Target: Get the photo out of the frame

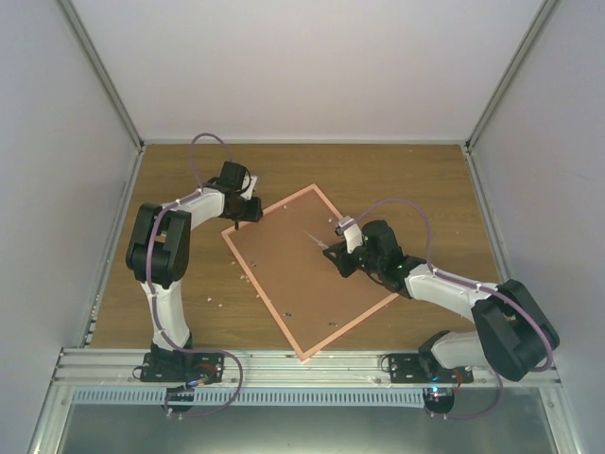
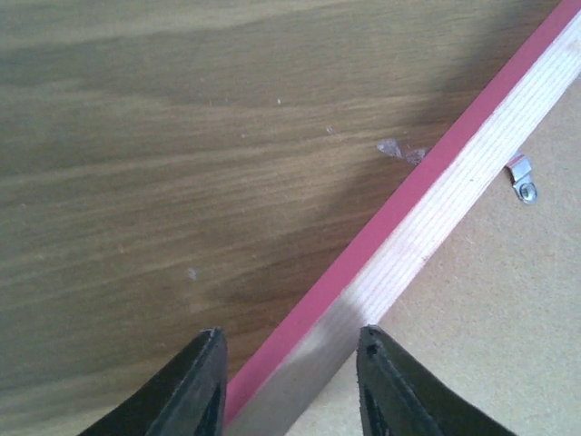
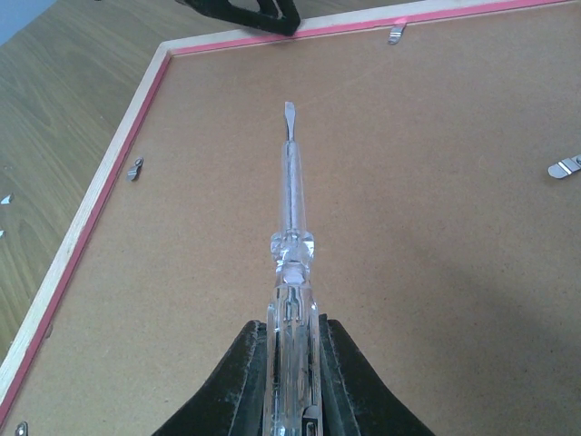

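Clip-prying stage: right fingers (image 3: 245,381) clamp the screwdriver (image 3: 292,227), left fingers (image 2: 195,391) straddle the frame (image 2: 427,218) edge (squeezing? can't tell), and the tip needs to reach a clip (image 3: 134,169) next.

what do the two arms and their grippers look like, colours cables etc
Both the left arm and the right arm have white links with bulky black joint housings. A mauve cable loops along each. The left gripper and the right gripper each have two black, tapering fingers. No markings are readable.
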Robot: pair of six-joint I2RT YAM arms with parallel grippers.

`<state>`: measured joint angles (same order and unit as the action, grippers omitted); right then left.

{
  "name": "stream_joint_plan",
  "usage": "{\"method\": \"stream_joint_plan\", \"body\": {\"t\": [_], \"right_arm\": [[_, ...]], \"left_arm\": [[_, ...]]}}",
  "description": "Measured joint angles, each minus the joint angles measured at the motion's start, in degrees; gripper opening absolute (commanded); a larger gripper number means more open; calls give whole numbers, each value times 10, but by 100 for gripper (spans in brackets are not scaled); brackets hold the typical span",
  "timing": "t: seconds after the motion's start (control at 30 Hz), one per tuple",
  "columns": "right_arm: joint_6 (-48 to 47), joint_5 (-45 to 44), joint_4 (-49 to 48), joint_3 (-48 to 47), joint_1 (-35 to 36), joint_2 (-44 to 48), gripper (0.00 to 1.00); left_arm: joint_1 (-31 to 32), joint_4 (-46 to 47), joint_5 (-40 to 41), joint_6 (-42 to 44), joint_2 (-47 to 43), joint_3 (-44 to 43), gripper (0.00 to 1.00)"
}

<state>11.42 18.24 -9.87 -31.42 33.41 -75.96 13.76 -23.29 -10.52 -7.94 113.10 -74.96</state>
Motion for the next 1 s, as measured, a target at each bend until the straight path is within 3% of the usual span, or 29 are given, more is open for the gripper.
{"method": "stream_joint_plan", "body": {"t": [0.17, 0.5, 0.83, 1.0], "right_arm": [[0, 1, 0, 0, 0, 0, 1], [0, 6, 0, 0, 0, -13, 1], [0, 12, 0, 0, 0, -13, 1], [0, 14, 0, 0, 0, -14, 1]], "left_arm": [[0, -2, -21, 19, 0, 2, 58], [0, -16, -27, 58, 37, -38, 58], [5, -30, -19, 49, 52, -61, 36], [2, -20, -6, 29, 41, -46, 31]]}}
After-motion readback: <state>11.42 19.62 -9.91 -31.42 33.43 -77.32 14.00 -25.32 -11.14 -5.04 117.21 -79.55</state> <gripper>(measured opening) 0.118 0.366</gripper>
